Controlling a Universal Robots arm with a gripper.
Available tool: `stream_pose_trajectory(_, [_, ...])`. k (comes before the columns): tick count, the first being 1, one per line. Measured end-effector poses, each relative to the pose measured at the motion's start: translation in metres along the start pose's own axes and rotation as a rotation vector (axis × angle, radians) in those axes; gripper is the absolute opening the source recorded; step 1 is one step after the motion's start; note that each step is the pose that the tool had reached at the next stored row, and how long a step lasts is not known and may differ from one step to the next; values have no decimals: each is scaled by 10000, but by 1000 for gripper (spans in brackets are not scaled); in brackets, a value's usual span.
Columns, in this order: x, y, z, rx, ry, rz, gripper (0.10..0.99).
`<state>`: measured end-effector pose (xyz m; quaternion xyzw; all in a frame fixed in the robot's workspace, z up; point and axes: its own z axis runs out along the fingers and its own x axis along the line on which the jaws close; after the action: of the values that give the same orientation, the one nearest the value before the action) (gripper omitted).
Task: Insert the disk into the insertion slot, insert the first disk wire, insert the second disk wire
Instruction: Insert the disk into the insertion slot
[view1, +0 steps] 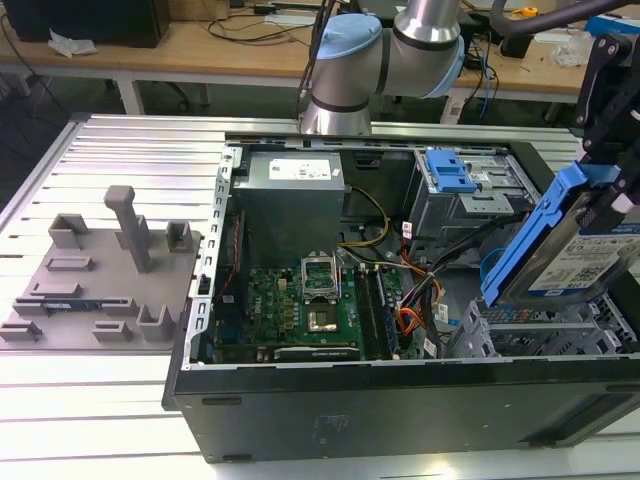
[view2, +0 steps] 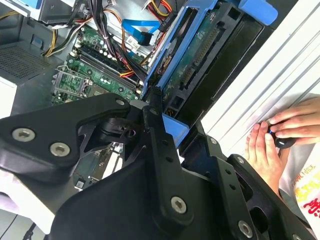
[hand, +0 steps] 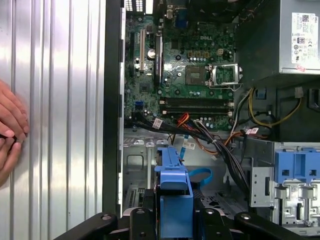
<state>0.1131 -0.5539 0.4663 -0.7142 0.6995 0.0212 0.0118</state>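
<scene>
A slotted aluminium table (view1: 130, 150) spans the exterior view. Behind it stands a wooden desk (view1: 190, 55) on white legs, strewn with cables (view1: 250, 28).

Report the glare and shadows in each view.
Exterior view: even light, mild sheen on the ribbed aluminium table; the silver hard drive in its bright blue plastic caddy is well lit. Second wrist view: the black gripper clamping it sits in shadow, the table glares white. First wrist view: bright streaks on the table, green motherboard evenly lit.
</scene>
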Motion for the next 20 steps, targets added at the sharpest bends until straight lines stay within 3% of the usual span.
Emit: stream_pose_trajectory(20, [23,-17,43,-3,-2,20,365])
